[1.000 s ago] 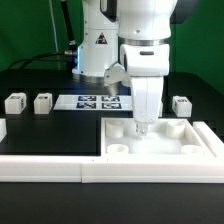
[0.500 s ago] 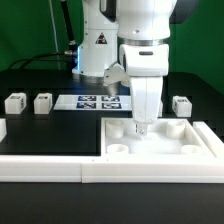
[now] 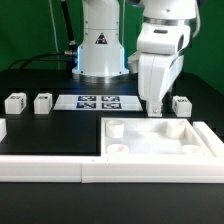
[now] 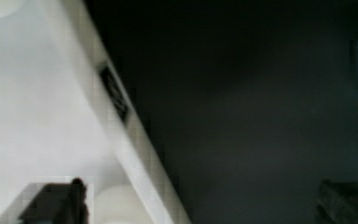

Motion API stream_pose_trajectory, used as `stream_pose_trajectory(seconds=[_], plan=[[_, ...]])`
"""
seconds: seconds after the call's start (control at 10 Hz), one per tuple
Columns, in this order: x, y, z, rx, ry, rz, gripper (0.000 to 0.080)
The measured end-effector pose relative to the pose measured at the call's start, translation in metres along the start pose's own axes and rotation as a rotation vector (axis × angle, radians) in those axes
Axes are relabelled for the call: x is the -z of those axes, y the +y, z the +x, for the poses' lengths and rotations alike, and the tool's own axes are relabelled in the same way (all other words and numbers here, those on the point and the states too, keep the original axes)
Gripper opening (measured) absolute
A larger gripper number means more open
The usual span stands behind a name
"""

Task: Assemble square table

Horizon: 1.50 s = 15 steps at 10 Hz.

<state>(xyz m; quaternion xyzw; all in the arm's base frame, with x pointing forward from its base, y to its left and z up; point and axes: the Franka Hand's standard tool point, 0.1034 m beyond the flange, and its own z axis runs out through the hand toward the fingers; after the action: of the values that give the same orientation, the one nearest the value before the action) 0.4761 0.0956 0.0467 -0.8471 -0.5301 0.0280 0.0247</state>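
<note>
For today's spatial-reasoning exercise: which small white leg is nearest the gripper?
The leg right behind the open gripper in the exterior view; two other legs stand far off at that view's left.

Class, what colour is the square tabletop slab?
The tabletop is plain white; the exterior view shows it best.

Exterior view: white piece (image 3: 2, 128) at nine o'clock is cut by the frame edge, identity unclear. Arm (image 3: 160, 45) is cropped at twelve. Wrist view: blurred throughout. Square table (image 4: 34, 100) is only partly in frame. Gripper (image 4: 197, 205) fingertips (image 4: 51, 203) are cropped.
</note>
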Motion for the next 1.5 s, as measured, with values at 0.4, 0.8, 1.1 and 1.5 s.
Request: stream_pose_trajectory(seconds=[0.4,0.8,1.1,1.5], plan=[[0.009,-0.019,0.029,-0.394,0.008,-0.008,0.0649],[0.008,-0.032,0.041,-0.736,0.001,0.002,0.0649],[0.006,-0.046,0.053,-0.959,-0.004,0.021,0.0649],[0.005,-0.071,0.042,-1.024,-0.223,0.117,0.0649]])
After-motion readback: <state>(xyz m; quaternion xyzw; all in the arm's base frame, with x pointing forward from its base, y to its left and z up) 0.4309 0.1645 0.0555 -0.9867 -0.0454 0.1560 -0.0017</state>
